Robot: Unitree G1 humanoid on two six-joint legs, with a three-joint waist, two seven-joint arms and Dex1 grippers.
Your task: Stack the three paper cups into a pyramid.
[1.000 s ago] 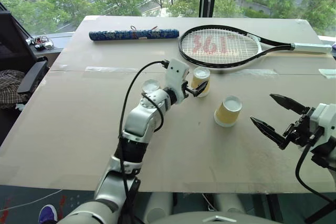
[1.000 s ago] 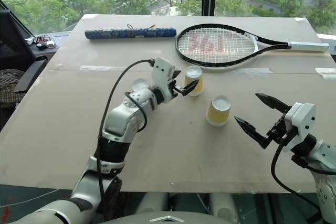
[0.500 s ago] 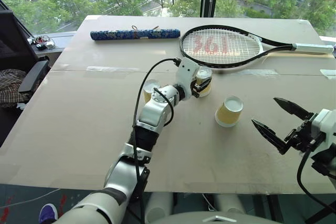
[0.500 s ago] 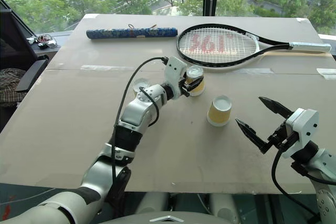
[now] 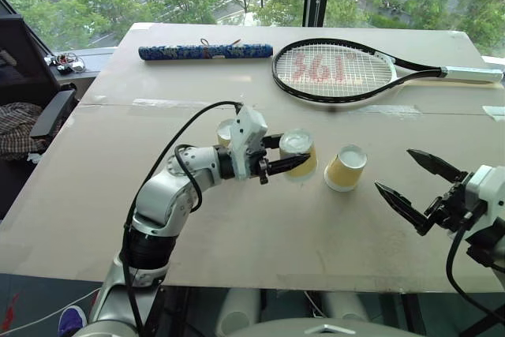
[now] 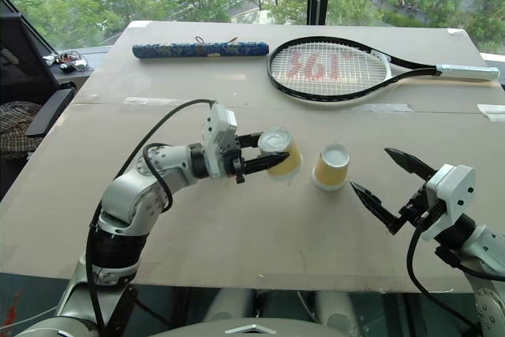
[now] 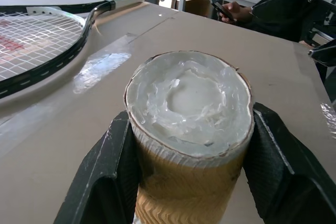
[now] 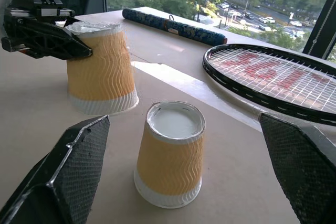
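Left gripper (image 5: pixel 286 165) had clamped its two black fingers on one upside-down pale yellow-tan paper cup with a white base (image 5: pixel 297 153), which a second ago stood up by the black tennis racket (image 5: pixel 341 71); now it had been drawn back toward the near side, just beside the second upturned cup (image 5: pixel 345 166). That looked like the base row coming together! A third cup (image 5: pixel 226 130) peeked out behind the left wrist, well apart from the pair. Right gripper (image 5: pixel 417 192) waited with fingers spread wide, holding nothing, near the second cup. Plenty of bare tan tabletop (image 5: pixel 102 179) lay all round, the front edge well clear, the blue patterned roll (image 5: pixel 203 51) far back.
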